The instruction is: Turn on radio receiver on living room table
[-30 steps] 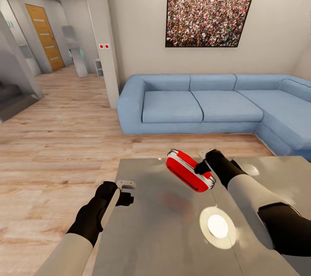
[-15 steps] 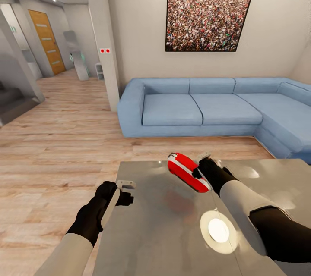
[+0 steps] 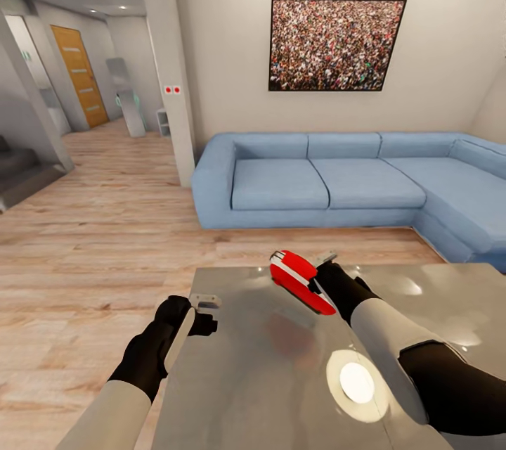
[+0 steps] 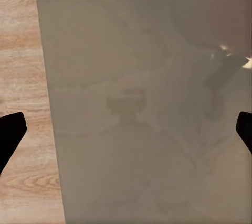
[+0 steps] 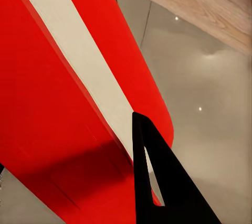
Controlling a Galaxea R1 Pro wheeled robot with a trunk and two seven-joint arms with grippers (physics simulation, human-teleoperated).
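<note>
The radio receiver (image 3: 301,281), red with a white band, hangs tilted just above the far part of the glossy grey table (image 3: 267,380); a faint red reflection lies below it. My right gripper (image 3: 320,280) is shut on it from the right side. In the right wrist view the radio receiver (image 5: 63,103) is very close, with one dark finger (image 5: 157,182) lying against it. My left gripper (image 3: 205,304) hovers over the table's left edge, open and holding nothing. In the left wrist view my left gripper (image 4: 126,129) has its tips far apart above the table top (image 4: 147,77).
A blue L-shaped sofa (image 3: 330,179) stands beyond the table under a framed crowd picture (image 3: 336,44). A white pillar (image 3: 169,63) rises left of the sofa. Wood-plank floor (image 3: 91,239) runs left toward a hallway with an orange door (image 3: 76,74). A lamp's reflection (image 3: 356,381) glows on the table.
The head camera has tilted up a little. My right gripper has carried the radio receiver slightly away from me and turned it more edge-on. The left arm has stayed put.
</note>
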